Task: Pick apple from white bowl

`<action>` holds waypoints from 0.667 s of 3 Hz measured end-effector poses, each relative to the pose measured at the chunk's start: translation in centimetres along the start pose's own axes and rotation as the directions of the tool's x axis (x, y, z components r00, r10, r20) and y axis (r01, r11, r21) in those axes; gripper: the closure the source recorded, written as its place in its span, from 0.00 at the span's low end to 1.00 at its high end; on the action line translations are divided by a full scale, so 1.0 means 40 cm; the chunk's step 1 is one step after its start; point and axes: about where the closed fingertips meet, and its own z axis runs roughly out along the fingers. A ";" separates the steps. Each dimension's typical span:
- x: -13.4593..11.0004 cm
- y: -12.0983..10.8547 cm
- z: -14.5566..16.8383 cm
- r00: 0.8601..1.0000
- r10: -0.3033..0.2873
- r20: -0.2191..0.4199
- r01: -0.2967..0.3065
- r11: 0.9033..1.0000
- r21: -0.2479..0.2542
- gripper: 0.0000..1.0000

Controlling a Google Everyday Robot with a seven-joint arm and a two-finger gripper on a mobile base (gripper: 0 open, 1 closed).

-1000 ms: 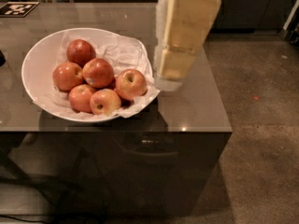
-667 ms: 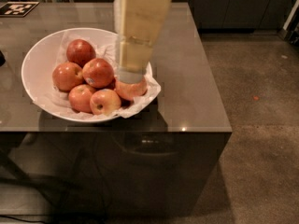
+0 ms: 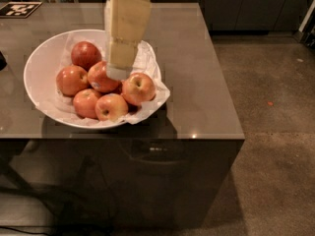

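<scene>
Well below the gripper [image 3: 118, 73] lies the apple [image 3: 98, 76].

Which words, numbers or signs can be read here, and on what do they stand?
No text is readable.
Sticker on the apple: too small.
Tag on the table: pattern only, no words.
Gripper, above the apple in the bowl: no marking seen.
</scene>
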 end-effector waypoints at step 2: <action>-0.030 -0.119 0.083 0.995 0.053 0.081 -0.052 0.999 -0.007 0.00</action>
